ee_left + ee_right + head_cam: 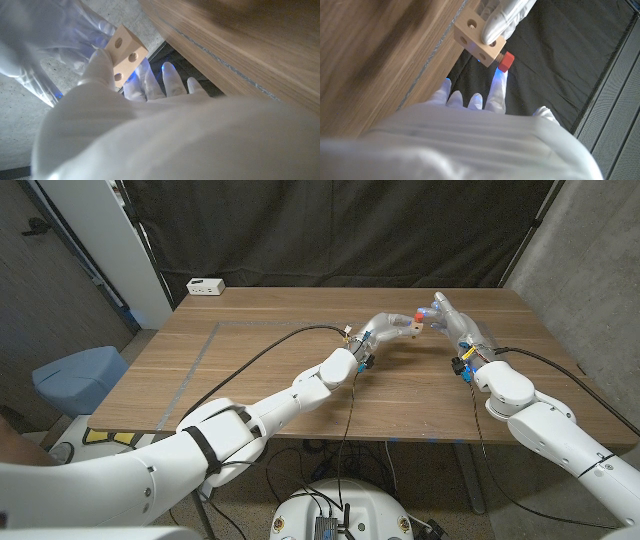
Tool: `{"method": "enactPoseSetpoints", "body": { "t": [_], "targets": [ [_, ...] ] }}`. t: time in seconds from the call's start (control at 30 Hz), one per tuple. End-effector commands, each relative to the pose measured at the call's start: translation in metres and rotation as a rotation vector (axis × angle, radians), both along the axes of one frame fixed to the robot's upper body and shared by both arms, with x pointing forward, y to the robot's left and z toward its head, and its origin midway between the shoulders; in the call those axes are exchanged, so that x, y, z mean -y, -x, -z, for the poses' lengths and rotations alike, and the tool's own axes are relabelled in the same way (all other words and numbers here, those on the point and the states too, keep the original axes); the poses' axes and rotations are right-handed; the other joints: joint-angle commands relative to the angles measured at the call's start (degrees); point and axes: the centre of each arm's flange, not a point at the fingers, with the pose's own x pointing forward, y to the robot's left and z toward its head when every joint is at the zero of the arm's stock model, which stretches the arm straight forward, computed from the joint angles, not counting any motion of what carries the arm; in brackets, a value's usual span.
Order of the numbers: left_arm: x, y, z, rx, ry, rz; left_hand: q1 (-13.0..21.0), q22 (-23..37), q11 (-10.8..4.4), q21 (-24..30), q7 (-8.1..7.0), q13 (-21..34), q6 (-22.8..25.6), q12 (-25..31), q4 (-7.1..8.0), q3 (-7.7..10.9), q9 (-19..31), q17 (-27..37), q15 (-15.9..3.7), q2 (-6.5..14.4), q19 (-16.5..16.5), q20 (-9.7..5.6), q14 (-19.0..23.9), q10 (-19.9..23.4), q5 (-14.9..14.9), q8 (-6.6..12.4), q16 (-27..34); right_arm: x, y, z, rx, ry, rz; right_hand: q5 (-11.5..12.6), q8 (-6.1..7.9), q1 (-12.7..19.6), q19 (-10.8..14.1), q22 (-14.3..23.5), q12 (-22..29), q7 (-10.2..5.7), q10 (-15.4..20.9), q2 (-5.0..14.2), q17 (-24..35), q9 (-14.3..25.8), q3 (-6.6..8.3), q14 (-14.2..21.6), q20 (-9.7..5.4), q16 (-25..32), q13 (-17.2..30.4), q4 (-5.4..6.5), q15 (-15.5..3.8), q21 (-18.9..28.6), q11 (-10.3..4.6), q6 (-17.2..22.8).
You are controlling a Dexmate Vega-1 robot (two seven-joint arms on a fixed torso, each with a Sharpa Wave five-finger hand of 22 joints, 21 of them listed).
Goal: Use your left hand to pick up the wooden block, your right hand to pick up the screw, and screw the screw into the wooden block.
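Above the brown wooden worktop (300,370), right of centre, a pale holed wooden block (412,327) is gripped by the left hand (385,326), while a red-headed screw (420,313) sits in it with a fingertip of the open right hand at its head.

No text, label, brand, number or sign could be read anywhere in these views, not even on the small white box (205,286) at the far corner of the brown wooden table (260,370).
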Motion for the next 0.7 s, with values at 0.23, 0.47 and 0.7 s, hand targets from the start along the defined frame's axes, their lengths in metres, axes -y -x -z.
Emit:
{"method": "enactPoseSetpoints", "body": {
  "t": [0.23,0.47,0.7],
  "targets": [
    [-0.0029,-0.0018,0.0015,-0.009,0.006,-0.002,2.6,0.2,-0.23,0.1,1.21,0.9,5.2,0.3,1.3,1.76,0.1,0.3,-5.25,3.6,0.5,0.01,0.4,0.9,0.4,0.33,-0.1,-0.0026,-0.001,0.0025,-0.013,-0.003,0.016,0.3,0.7,0.1,0.8,0.3,0.4,0.19,1.3,0.58,0.1,0.1,-0.13,0.9,0.27,0.5,0.0,-0.1,-0.36,0.4,-0.31,2.3],
    [-0.0033,-0.003,0.0014,-0.01,0.005,-0.003,2.5,0.2,-0.22,0.1,1.14,1.0,5.3,0.3,1.35,1.76,0.1,0.3,-5.23,3.6,0.5,0.01,0.4,1.0,0.4,0.35,-0.1,-0.0024,-0.0025,0.0049,-0.022,-0.021,0.025,0.4,0.72,0.3,1.2,0.3,0.5,0.37,2.0,0.68,0.0,0.1,-0.04,1.3,0.33,0.6,0.0,-0.19,-0.46,0.4,-0.52,3.1],
    [-0.0032,-0.0048,0.0005,-0.012,0.004,-0.003,2.5,0.2,-0.22,0.1,1.12,1.0,5.3,0.3,1.33,1.76,0.1,0.3,-5.23,3.5,0.4,0.0,0.5,0.9,0.4,0.35,-0.2,-0.0017,-0.0035,0.0073,-0.024,-0.035,0.035,0.4,0.69,0.4,1.6,0.3,0.6,0.37,2.4,0.7,0.0,0.1,-0.01,1.6,0.49,0.6,0.0,-0.23,-0.53,0.5,-0.44,3.5]
  ]
}}
